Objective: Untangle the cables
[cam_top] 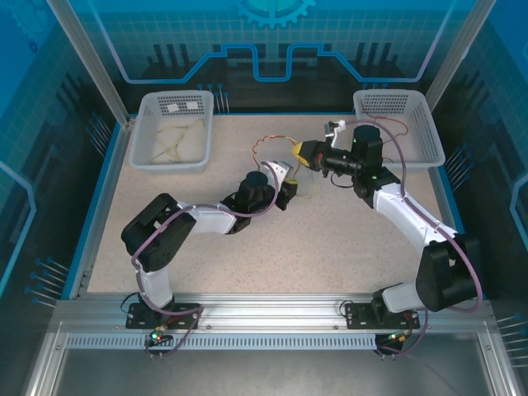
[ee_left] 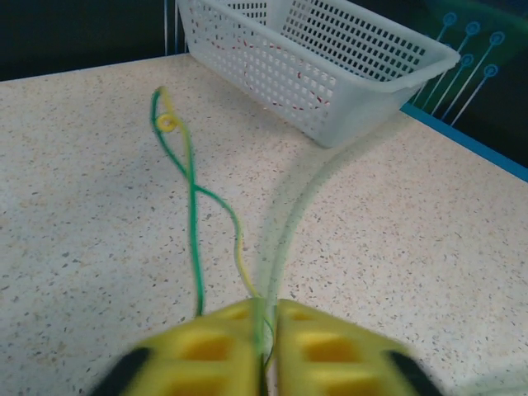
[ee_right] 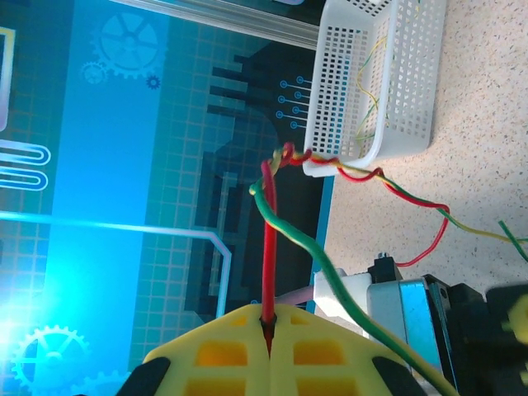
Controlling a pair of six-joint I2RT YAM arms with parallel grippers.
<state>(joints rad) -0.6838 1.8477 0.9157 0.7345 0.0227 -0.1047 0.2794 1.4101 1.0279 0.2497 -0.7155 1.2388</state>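
Right gripper, clamped tight on a red strand, and left gripper, likewise pinching green-yellow strands, hold the cables above the surface left of the right-hand basket; light, limp and springy, they look best gripped near the twist.

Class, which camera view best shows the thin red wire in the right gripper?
Right wrist: the thin red wire rises sharp and close from the shut yellow right gripper. In top external it is a faint reddish thread.
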